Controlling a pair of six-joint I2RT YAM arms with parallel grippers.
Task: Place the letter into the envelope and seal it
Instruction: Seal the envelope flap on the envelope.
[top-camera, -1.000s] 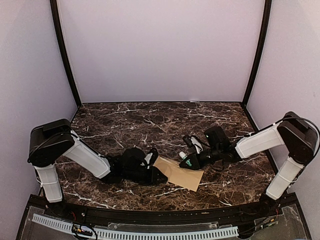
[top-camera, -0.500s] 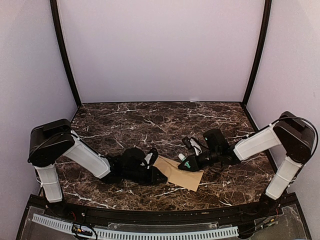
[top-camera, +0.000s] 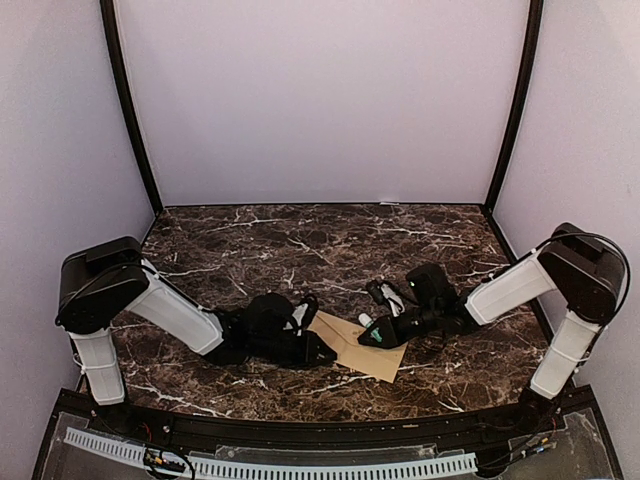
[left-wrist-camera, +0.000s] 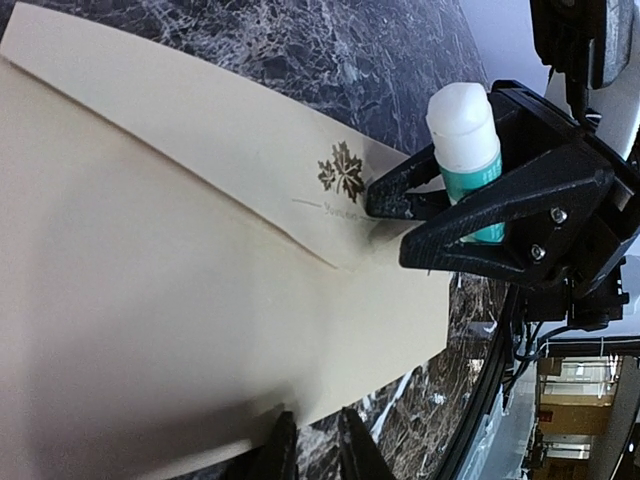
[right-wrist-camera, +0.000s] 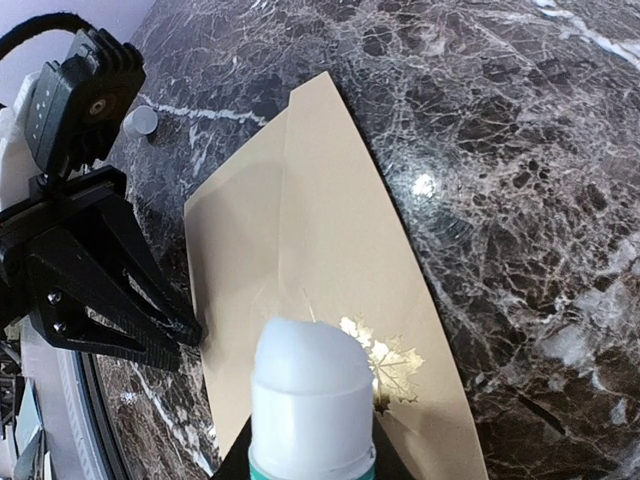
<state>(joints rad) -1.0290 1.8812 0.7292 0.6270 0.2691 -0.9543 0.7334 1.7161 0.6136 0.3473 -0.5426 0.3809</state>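
On the table (top-camera: 250, 250) the envelope (top-camera: 360, 345) lies flat — light, thin paper, we judge, apt to slide and buckle, so pinned at an edge. No letter shows. Over its flap (left-wrist-camera: 200, 120) the right gripper (top-camera: 372, 330) clamps a glue stick (right-wrist-camera: 312, 400); at its opposite edge the left gripper (left-wrist-camera: 315, 450) is nearly closed — pinching or not, we cannot tell.

Counting the things that are showing on one marble table (top-camera: 250, 250)
Two grippers are working, the left gripper (top-camera: 314, 349) and the right gripper (left-wrist-camera: 393, 222); one envelope (top-camera: 362, 347), one glue stick (left-wrist-camera: 465, 140) (white tip), one leaf mark (left-wrist-camera: 342, 172) and one small round cap (right-wrist-camera: 141, 120) are showing.
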